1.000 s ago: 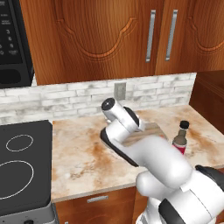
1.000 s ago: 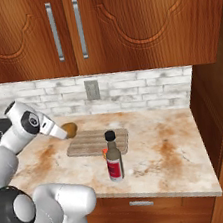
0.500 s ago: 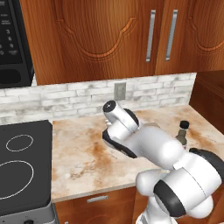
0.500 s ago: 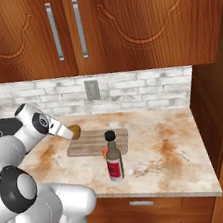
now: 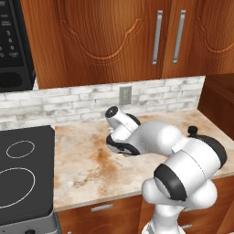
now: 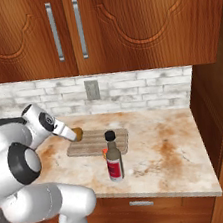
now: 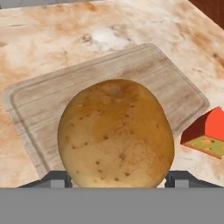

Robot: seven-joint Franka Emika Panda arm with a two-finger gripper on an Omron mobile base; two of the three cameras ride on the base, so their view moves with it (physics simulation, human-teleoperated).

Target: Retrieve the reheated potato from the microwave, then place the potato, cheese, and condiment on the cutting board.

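The golden-brown potato (image 7: 116, 133) sits between my gripper's (image 7: 116, 179) fingertips (image 7: 57, 178), and the gripper is shut on it. It hangs just above the left end of the pale wooden cutting board (image 7: 39, 105), also seen as potato (image 6: 78, 133) over cutting board (image 6: 99, 141). The cheese (image 7: 209, 133), an orange wedge with a red side, lies on the counter beside the board. The condiment bottle (image 6: 113, 158) stands upright at the board's front edge, and its dark cap (image 5: 192, 131) peeks over my arm. The black microwave (image 5: 13, 45) hangs at upper left.
A black stovetop (image 5: 20, 173) fills the counter's left end. Wooden wall cabinets (image 6: 85, 26) hang over the counter, a tall cabinet side (image 6: 220, 112) closes its right end, and a wall outlet (image 6: 92, 90) sits in the brick backsplash. Bare marble counter (image 6: 165, 151) lies right of the board.
The arm's elbow has risen higher and swung across the left base view. The potato has drifted a little right and down toward the board's left end, still gripped.
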